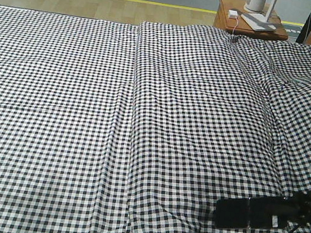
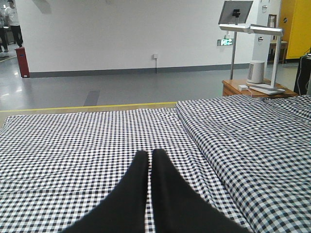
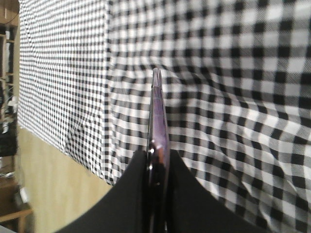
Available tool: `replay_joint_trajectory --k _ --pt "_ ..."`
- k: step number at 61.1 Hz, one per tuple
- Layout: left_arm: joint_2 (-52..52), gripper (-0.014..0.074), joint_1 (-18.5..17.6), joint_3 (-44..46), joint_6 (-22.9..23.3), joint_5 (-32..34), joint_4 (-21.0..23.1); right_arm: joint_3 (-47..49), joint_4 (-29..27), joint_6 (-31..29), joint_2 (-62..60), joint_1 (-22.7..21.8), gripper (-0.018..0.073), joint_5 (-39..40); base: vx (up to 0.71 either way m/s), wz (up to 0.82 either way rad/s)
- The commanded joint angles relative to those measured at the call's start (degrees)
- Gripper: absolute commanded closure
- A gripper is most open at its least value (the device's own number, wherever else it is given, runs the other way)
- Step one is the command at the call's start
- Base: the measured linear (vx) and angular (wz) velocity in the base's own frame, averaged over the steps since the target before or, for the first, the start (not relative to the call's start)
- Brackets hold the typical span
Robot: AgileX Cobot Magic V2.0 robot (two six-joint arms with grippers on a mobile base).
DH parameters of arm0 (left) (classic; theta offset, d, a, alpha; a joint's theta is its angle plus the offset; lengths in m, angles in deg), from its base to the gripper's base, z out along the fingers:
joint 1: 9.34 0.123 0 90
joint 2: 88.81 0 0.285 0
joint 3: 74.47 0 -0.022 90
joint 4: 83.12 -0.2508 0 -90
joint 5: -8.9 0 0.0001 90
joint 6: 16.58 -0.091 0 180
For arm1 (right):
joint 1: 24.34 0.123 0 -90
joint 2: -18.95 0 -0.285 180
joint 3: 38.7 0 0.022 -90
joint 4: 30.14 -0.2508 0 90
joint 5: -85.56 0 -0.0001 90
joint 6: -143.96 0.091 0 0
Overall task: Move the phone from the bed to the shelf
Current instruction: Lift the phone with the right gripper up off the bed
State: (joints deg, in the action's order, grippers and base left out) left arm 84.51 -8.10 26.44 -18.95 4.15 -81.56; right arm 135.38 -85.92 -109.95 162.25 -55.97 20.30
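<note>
Right claw (image 3: 156, 158) is gripping the phone (image 3: 158, 111) by one end over the bed (image 3: 233, 73), likely risking a slip from that narrow hold.

Wall: we see a white wall (image 2: 121, 34) with grey skirting (image 2: 121, 73).
Floor: we see glossy grey floor (image 2: 58, 92), a yellow line (image 2: 87, 107), wood planks (image 1: 102, 7).
Furniture: we see a reddish-brown bedside table (image 1: 222, 21) bearing a white lamp (image 2: 252, 29).

Black robot arm (image 1: 281, 211) over gingham bed (image 1: 113, 115)
</note>
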Motion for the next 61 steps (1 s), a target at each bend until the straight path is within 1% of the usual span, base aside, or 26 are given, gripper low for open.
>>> replay_joint_trajectory --k 1,6,10,14,19,23,34,41,43,49,61 --pt "-0.13 0.0595 -0.02 1.43 0.50 4.08 0.56 -1.69 -3.50 -0.01 -9.86 0.03 0.0563 -8.61 0.00 0.00" --pt "-0.13 0.0595 -0.02 1.43 0.50 4.08 0.56 -2.86 -5.19 0.24 -15.20 0.03 0.0563 -8.61 0.00 0.00" --pt "-0.13 0.0595 -0.02 1.43 0.50 4.08 0.56 -2.79 -5.98 2.04 -19.22 0.23 0.0563 -8.61 0.00 0.00" --pt "-0.13 0.0595 -0.02 1.43 0.50 4.08 0.56 -2.79 -6.50 3.10 -23.30 0.86 0.0563 -8.61 0.00 0.00" --pt "-0.13 0.0595 -0.02 1.43 0.50 4.08 0.56 -2.79 -6.63 3.50 -28.49 2.69 0.0563 -8.61 0.00 0.00" --pt "-0.13 0.0595 -0.02 1.43 0.50 4.08 0.56 -2.79 -7.51 3.63 -32.02 4.70 0.0562 -8.61 0.00 0.00" --pt "-0.13 0.0595 -0.02 1.43 0.50 4.08 0.56 -2.79 -12.28 3.63 -38.31 11.40 0.0562 -8.61 0.00 0.00" --pt "-0.13 0.0595 -0.02 1.43 0.50 4.08 0.56 -2.79 -12.25 3.83 -40.68 15.73 0.0562 -8.61 0.00 0.00" --pt "-0.13 0.0595 -0.02 1.43 0.50 4.08 0.56 -2.79 -12.20 4.47 -41.57 17.86 0.0562 -8.61 0.00 0.00" --pt "-0.13 0.0595 -0.02 1.43 0.50 4.08 0.56 -2.79 -12.20 6.03 -43.50 21.60 0.0562 -8.61 0.00 0.00" --pt "-0.13 0.0595 -0.02 1.43 0.50 4.08 0.56 -2.79 -12.65 6.24 -48.60 29.12 0.0562 -8.61 0.00 0.00"
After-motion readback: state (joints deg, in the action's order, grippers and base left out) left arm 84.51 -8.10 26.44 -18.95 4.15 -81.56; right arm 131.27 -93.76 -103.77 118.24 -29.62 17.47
